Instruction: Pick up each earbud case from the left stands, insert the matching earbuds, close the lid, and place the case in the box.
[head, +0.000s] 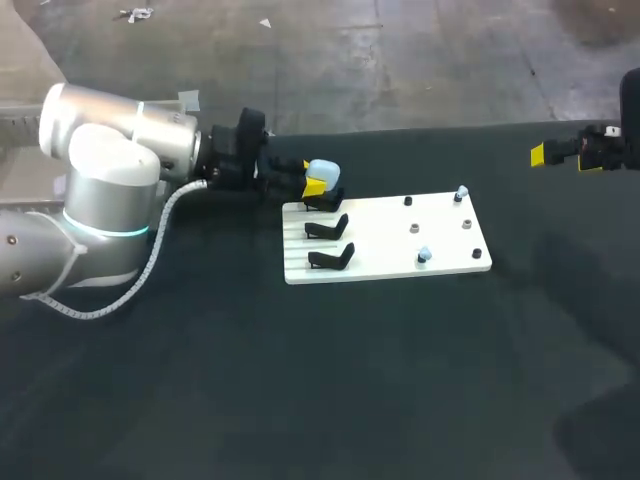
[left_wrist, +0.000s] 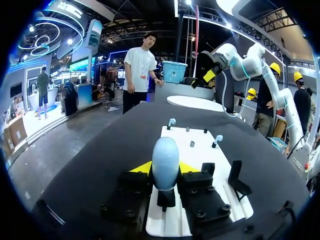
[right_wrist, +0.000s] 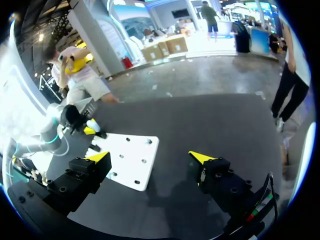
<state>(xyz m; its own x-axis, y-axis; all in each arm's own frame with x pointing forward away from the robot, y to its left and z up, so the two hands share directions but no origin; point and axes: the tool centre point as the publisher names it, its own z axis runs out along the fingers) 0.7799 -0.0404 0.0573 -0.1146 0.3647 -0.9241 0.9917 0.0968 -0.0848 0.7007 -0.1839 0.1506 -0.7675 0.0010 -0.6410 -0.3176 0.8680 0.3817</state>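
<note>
A pale blue earbud case (head: 323, 170) (left_wrist: 165, 160) is held just above the rearmost black stand at the left end of the white board (head: 400, 250). My left gripper (head: 314, 186) (left_wrist: 165, 169) is shut on it, one yellow tip pressed against each side. Two empty black stands (head: 327, 229) (head: 332, 259) sit in front of it. Pale blue earbuds rest on pegs at the board's right end, one at the back (head: 460, 193) (left_wrist: 171, 121), one at the front (head: 423, 256) (left_wrist: 218, 138). My right gripper (head: 560, 155) (right_wrist: 150, 157) hangs open and empty, far to the right of the board.
The board (right_wrist: 130, 160) lies on a black tablecloth (head: 300, 380). Small dark and grey pegs (head: 412, 228) dot the board's right half. Cardboard boxes show in the background of both wrist views.
</note>
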